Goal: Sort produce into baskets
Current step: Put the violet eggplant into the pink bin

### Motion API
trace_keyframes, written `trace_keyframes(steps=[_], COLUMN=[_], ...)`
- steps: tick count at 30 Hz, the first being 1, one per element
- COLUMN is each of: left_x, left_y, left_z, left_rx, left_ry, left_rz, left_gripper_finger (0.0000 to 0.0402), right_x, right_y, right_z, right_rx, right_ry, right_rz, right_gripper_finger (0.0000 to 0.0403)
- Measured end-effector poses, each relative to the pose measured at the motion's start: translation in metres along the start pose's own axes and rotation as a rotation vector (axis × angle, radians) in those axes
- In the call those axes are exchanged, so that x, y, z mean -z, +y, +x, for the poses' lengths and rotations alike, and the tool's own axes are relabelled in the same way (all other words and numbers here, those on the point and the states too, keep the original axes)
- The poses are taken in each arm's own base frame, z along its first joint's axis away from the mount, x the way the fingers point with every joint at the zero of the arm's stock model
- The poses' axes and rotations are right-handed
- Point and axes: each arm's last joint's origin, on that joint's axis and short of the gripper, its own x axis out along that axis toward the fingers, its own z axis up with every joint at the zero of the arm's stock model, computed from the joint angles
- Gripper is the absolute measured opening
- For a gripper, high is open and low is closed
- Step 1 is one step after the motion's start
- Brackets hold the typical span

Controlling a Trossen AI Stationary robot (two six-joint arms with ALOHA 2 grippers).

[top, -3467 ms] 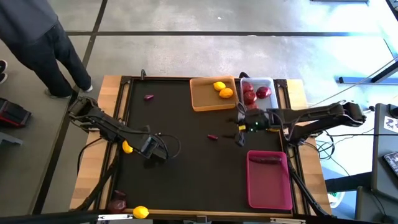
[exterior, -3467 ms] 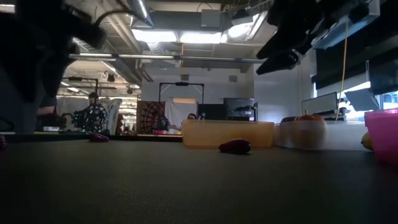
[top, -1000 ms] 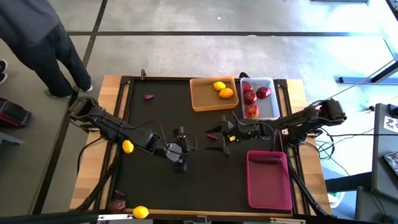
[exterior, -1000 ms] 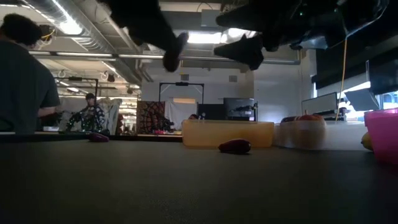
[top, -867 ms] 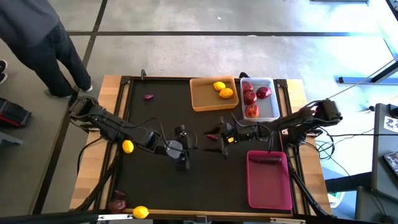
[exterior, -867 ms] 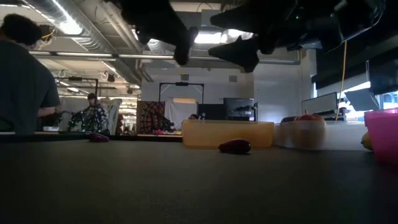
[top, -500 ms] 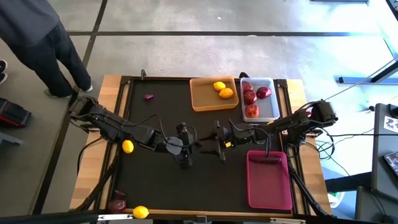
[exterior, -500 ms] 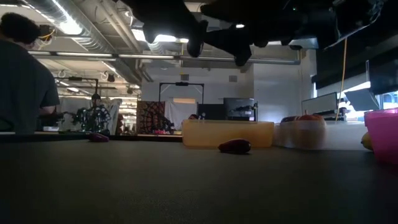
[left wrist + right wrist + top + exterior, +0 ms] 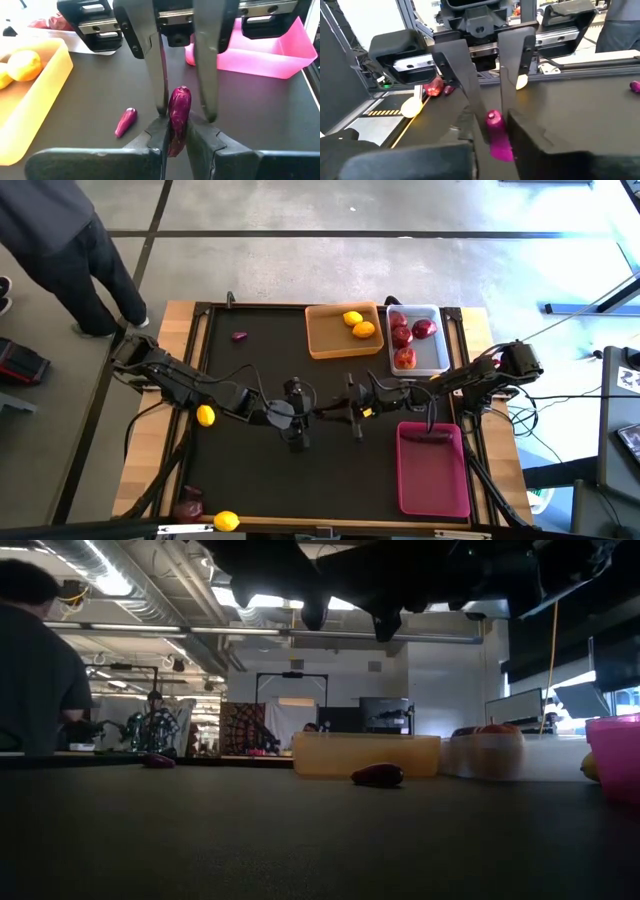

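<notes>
overhead, left gripper clamps one purple piece, right one open around it, mid black table, person beside

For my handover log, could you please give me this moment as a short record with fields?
Held: long purple piece, above the table centre
Left gripper: shut on it
Right gripper: at the same piece, facing the left one
Orange basket: two citrus
White basket: red apples
Pink basket: one dark purple item
Loose: lemon, small purple piece
</notes>
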Motion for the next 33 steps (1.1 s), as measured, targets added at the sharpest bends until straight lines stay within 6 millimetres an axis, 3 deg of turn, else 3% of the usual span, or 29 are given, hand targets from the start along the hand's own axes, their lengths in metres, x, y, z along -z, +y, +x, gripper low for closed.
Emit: trace_keyframes(steps=[5, 12, 16, 23, 33], left_x=[0.0, 0.001, 0.002, 0.016, 0.024], left_y=[0.0, -0.001, -0.004, -0.009, -0.011], left_z=[0.0, -0.001, -0.014, -0.029, -0.031], left_rx=[0.001, 0.003, 0.035, 0.035, 0.01], left_ry=[-0.001, 0.008, 0.04, 0.166, 0.222], left_rz=[-0.001, 0.005, 0.043, 0.073, 0.062], left_gripper_finger=[0.0065, 0.015, 0.0191, 0.0207, 0.0204], right_x=[0.0, 0.001, -0.004, -0.017, -0.013], right_y=[0.0, 0.0, 0.002, 0.021, 0.063], right_z=[0.0, -0.001, -0.008, -0.039, -0.094], right_rx=[0.011, 0.013, -0.019, -0.122, -0.173], right_ry=[0.003, 0.017, 0.075, 0.244, 0.589], right_rz=[-0.003, -0.033, -0.046, -0.016, 0.216], right_gripper_finger=[0.0009, 0.0008, 0.0004, 0.0002, 0.0005])
